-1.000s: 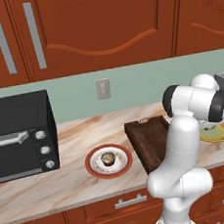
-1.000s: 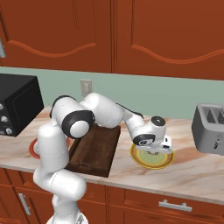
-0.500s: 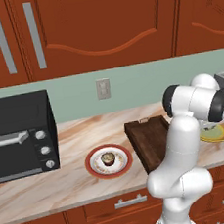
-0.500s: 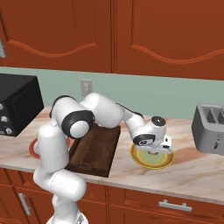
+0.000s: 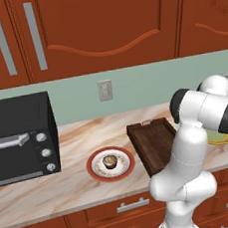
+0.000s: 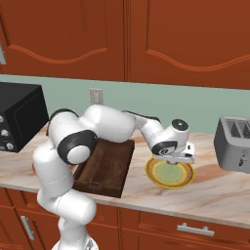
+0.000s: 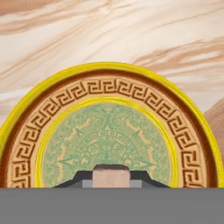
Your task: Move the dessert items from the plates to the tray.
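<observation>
Hand view: the gripper (image 7: 111,178) hangs low over the yellow-green plate (image 7: 52,105), its jaws pinching a small pale beige sweet (image 7: 111,177) between the dark fingertips (image 7: 81,179). From the right base view the gripper (image 6: 181,157) sits just above that plate (image 6: 158,177), which rests on the marble surface (image 6: 219,188) just beside the dark wooden tray (image 6: 105,168) and short of the toaster (image 6: 235,150).

The brown cupcake (image 5: 110,161) waits on the red-rimmed plate (image 5: 95,171) on the tray's other side, near the black toaster oven (image 5: 18,139), so by the look of things neither dessert has reached the tray (image 5: 152,141) yet.

The risk from here appears to lie in the grip: the sweet is tiny and held only at the tips, so a quick lift or swing could let it slip back onto the plate or roll across the surface. A low carry might also clip the tray's raised side.

The setting is a kitchen run of pale veined marble, with reddish wood cabinets (image 6: 124,39) above and drawers below, a green wall and a wall outlet (image 5: 105,90).
</observation>
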{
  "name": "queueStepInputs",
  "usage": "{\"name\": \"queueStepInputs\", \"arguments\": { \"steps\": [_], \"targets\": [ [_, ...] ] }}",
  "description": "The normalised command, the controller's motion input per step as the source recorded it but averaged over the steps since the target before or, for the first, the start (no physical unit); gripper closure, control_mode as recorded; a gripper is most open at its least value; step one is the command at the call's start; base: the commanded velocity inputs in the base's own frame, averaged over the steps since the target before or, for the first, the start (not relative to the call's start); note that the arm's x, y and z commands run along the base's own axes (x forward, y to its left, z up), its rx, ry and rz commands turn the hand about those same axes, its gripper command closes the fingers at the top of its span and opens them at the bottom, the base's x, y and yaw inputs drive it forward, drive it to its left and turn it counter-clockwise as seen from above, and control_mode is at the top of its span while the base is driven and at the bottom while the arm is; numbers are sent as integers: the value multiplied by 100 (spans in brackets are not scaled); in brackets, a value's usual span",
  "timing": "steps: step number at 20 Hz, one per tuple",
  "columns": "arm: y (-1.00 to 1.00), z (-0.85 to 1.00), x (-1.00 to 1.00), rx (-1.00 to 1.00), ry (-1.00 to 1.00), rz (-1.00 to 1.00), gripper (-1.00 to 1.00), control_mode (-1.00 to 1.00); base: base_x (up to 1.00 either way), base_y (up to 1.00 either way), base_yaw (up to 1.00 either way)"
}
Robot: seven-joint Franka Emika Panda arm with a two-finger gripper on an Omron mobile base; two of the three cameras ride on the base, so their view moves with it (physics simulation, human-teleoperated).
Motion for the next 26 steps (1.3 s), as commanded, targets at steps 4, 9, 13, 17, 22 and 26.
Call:
{"name": "queueStepInputs", "arguments": {
  "steps": [4, 9, 13, 17, 22, 26],
  "targets": [
    [3, 54, -19, 0, 0, 0, 100, -100, 0, 0, 0],
    [21, 25, -32, 0, 0, 0, 100, -100, 0, 0, 0],
    [47, 4, -38, 0, -1, 0, 100, -100, 0, 0, 0],
    [63, 3, -34, 0, -3, 0, 100, -100, 0, 0, 0],
    [61, 35, -17, 0, -1, 0, 100, -100, 0, 0, 0],
    [59, 39, -3, 0, 0, 0, 100, -100, 0, 0, 0]
  ]
}}
